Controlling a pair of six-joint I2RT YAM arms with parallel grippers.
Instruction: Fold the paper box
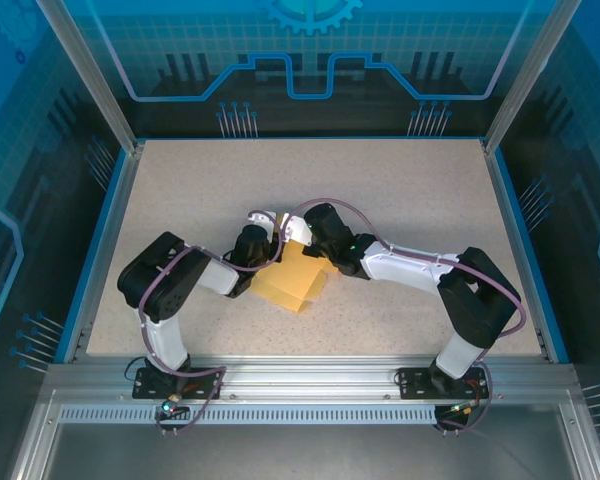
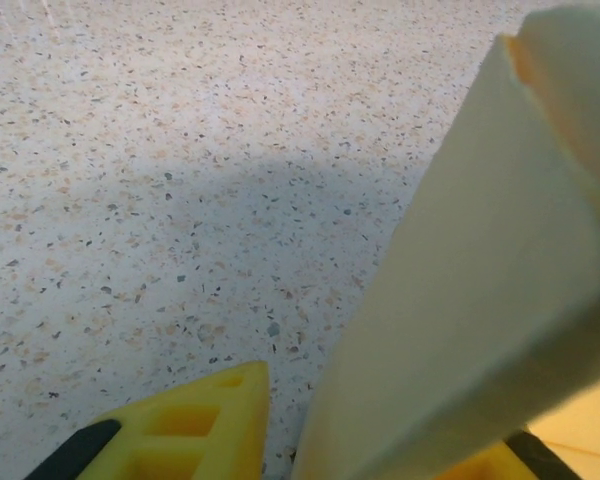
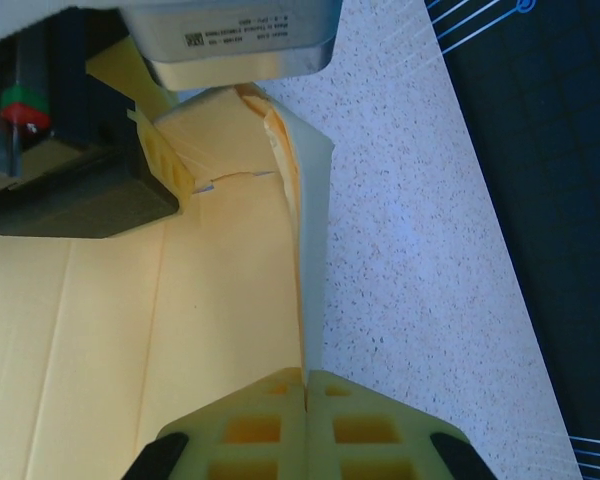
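Yellow ribbed fingers of your right tool (image 3: 306,378) sit closest to the lens, pressed together on the thin edge of a raised wall of the box (image 3: 100,330), so this tool has hold of the cardboard. Your left tool (image 2: 330,440) is partly open: a pale flap stands between its two fingers, and a narrow strip of tabletop (image 2: 180,200) shows between one finger and the flap, so I judge that it does not clamp anything yet. You find the box near the middle of the tabletop, between the two tools, with its large panel lying flat. As I judge it, the task is perhaps at an early middle stage: one wall is lifted along its crease and a corner flap is bent up. The other creases look unfolded, no flap is tucked into a slot, and no closed shape exists. The cardboard is thin, smooth and pale yellow, with straight scored lines and a slightly wavy free edge, so it will probably bend easily. The tabletop is hard-looking, matte and speckled.
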